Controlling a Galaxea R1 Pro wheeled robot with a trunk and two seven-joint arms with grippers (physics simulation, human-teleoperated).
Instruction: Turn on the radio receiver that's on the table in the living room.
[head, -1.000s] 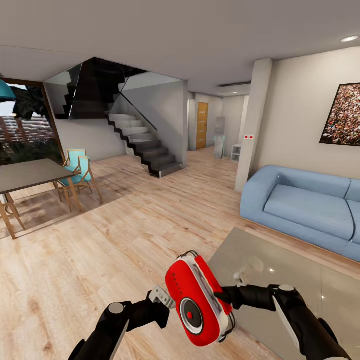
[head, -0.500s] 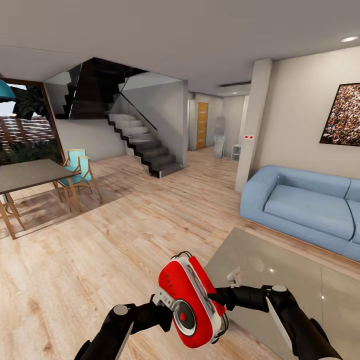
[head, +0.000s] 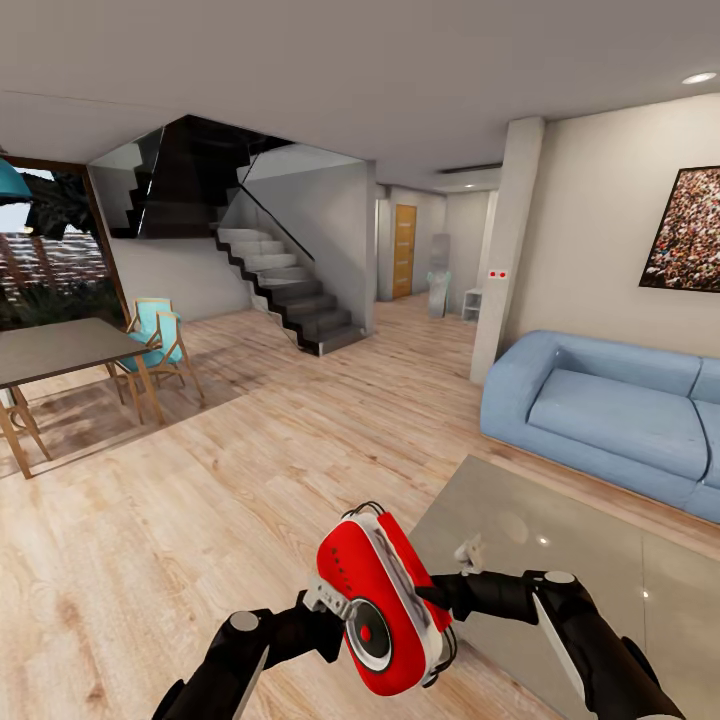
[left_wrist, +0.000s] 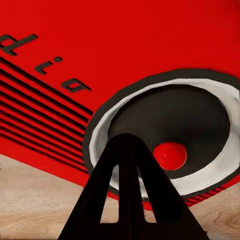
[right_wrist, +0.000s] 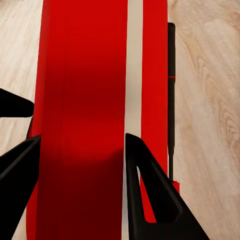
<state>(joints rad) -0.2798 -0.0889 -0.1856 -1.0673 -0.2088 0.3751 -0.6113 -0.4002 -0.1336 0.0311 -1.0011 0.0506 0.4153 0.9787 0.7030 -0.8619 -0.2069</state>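
At the far left of the head view, the dark dining table (head: 60, 350) is standing on wooden legs with turquoise chairs (head: 158, 335) beside it, and a staircase (head: 285, 290) is rising behind them toward the middle of the room. Pale wood plank floor (head: 200, 480) is stretching across the living room.

Low in that view, the left gripper (head: 335, 607) is reaching in from the left and pressing against the face of the radio receiver (head: 385, 605), next to its round black dial. In the left wrist view its dark fingers (left_wrist: 131, 190) are lying together in a narrow wedge right over the dial (left_wrist: 170, 145), just beside the red centre button (left_wrist: 170, 155) (with only thin slits between them, so the left one is looking closed on nothing).

The radio receiver is being held up in the air, tilted, above the floor and just off the near left corner of the table (head: 560, 540); it is not resting on the glossy grey top. The right gripper (head: 432, 598) is coming in from the right and clamping the radio's body; in the right wrist view its two fingers (right_wrist: 145, 190) are sitting on either side of the red casing (right_wrist: 85, 120) and white rim band (right_wrist: 134, 75).

Further right, the light-blue sofa (head: 610, 410) is standing against the beige wall, under the framed crowd picture (head: 688, 230).
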